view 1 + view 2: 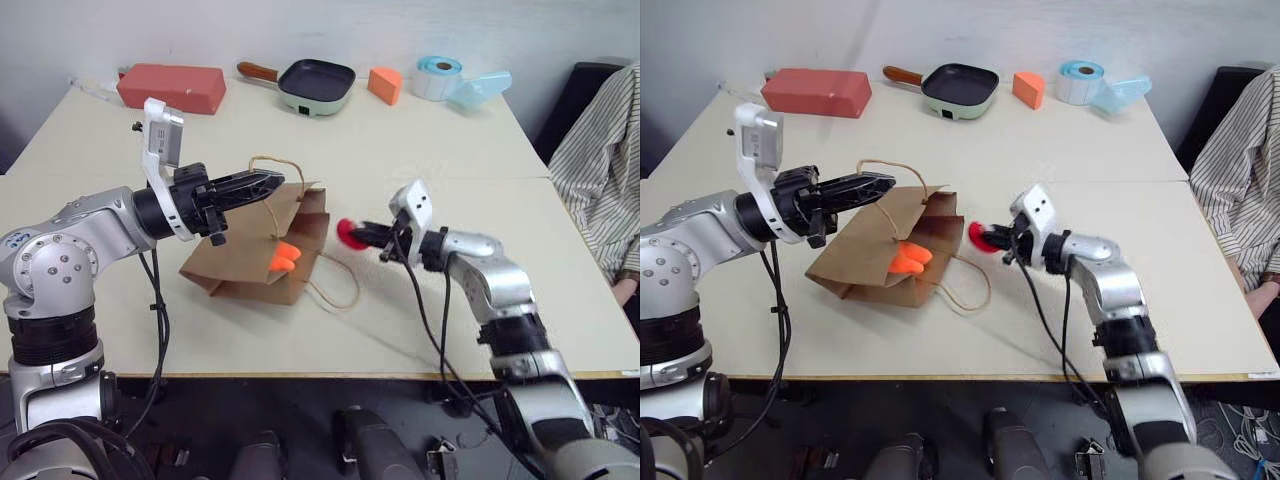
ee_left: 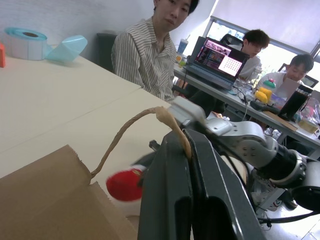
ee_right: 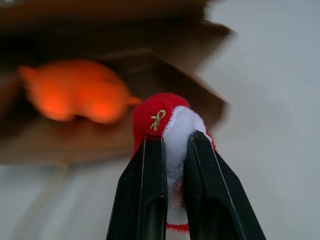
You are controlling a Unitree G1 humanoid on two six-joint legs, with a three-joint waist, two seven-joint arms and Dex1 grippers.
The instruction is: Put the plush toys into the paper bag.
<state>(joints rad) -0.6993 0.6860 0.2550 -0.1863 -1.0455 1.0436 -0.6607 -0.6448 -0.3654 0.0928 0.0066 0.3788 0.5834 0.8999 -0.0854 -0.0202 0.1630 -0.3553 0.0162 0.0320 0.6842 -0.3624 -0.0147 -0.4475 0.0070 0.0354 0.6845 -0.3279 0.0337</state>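
Note:
The brown paper bag (image 1: 250, 255) lies on its side on the table with its mouth facing right. My left gripper (image 1: 272, 182) is shut on the bag's upper cord handle (image 2: 135, 120) and holds it up off the bag. The orange plush toy (image 1: 285, 257) lies just inside the bag's mouth. My right gripper (image 1: 362, 235) is shut on the red-and-white plush toy (image 3: 160, 117) and holds it above the table, a little to the right of the mouth. In the right wrist view, the orange plush toy (image 3: 75, 92) shows inside the bag beyond the red one.
The bag's lower cord handle (image 1: 335, 290) loops out on the table below my right gripper. At the far edge stand a red box (image 1: 171, 86), a small green pan (image 1: 316, 85), an orange wedge block (image 1: 385, 85) and a label roll (image 1: 437, 76). A person in a striped shirt (image 1: 600, 150) sits at the right.

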